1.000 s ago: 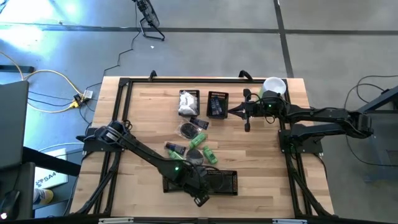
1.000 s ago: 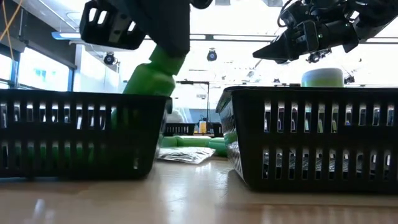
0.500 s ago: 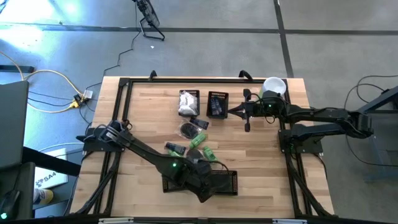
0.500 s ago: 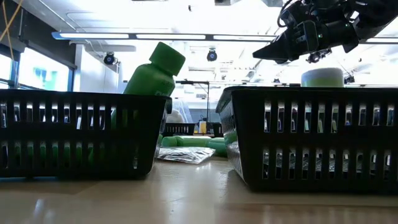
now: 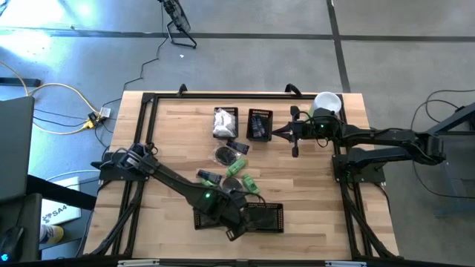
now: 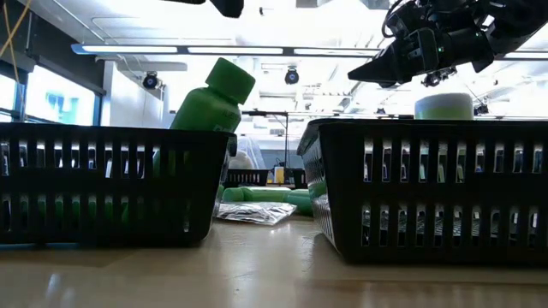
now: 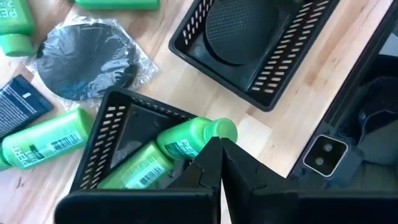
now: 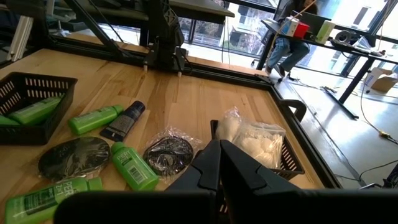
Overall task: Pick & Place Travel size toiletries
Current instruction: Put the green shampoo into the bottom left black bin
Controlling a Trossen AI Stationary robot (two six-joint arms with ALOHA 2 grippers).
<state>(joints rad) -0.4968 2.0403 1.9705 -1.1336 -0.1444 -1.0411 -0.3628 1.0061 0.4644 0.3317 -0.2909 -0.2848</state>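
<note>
Left wrist view looks down past the left gripper (image 7: 219,163), its fingers clenched together and holding nothing, onto a black mesh basket (image 7: 115,118) with two green bottles (image 7: 186,138) lying in it, one cap propped against the rim. Beside it sits a second basket (image 7: 281,62) holding a dark disc (image 7: 239,22). On the bare wood near the baskets lie more travel size toiletries: a loose green bottle (image 7: 43,140), a plastic-wrapped black disc (image 7: 84,53) and a dark blue sachet (image 7: 18,106). From above, the left gripper (image 5: 231,231) hovers over the near baskets, while the right gripper (image 5: 284,133), also pinched shut and empty, waits beside the small far basket (image 5: 259,124).

Judging by this, the next pick is a loose item. To do it well, the left arm should keep clear of the basket rim, spread its fingers before descending, and straddle the loose green bottle across its narrow width, not its length, so it cannot roll away
</note>
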